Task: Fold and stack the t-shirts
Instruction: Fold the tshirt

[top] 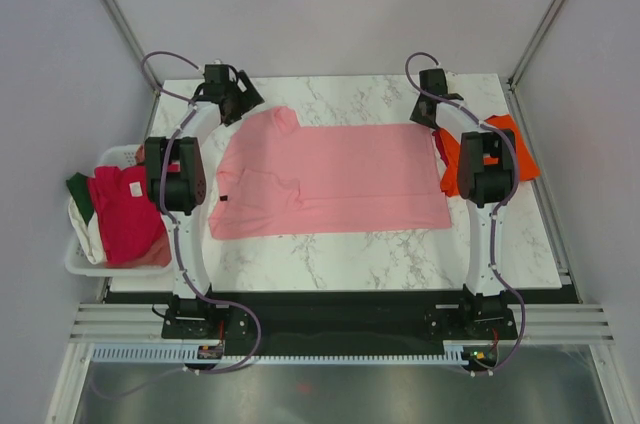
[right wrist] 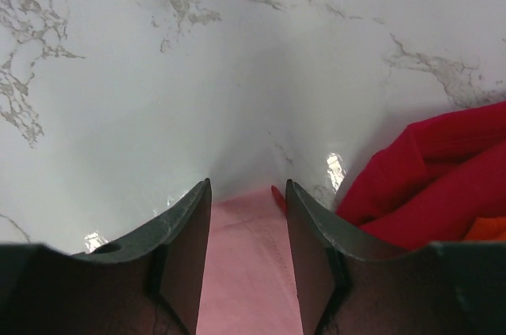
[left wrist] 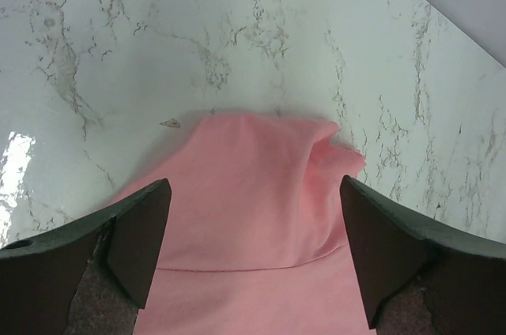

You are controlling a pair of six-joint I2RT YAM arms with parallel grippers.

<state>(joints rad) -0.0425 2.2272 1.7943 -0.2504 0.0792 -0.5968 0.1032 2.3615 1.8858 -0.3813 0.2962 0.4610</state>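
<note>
— Where is the pink shirt (top: 330, 179) lying?
— It is lying flat in the middle of the table (top: 350, 254), spread wide from left to right. One sleeve (top: 283, 122) is pointing toward the far edge.
— How is the left arm (top: 185, 179) standing?
— It is arching up from its base at the near edge and reaching to the far left of the table. The left gripper (top: 236, 101) is hanging just beside that sleeve, pointing down at it.
— Is it gripping anything?
— No. Its fingers (left wrist: 138, 240) are standing wide apart. In the wrist view the sleeve is lying on the marble between them.
— And the right arm (top: 487, 169)?
— It is mirroring the left. It is bending over the orange shirt (top: 524, 156) at the right side and reaching to the far right corner of the pink shirt. The right gripper (top: 430, 109) is pointing down there.
— Is it closed?
— Its jaws are standing partly apart. The pink corner is showing in the gap, lying flat below rather than pinched. Red cloth (right wrist: 427, 177) is bunching just beside the right finger.
— What else is showing?
— A basket (top: 110, 156) is sitting at the table's left edge. It is holding a red shirt (top: 130, 209), a green shirt (top: 78, 189) and a cream shirt (top: 88, 234) in a loose heap.
</note>
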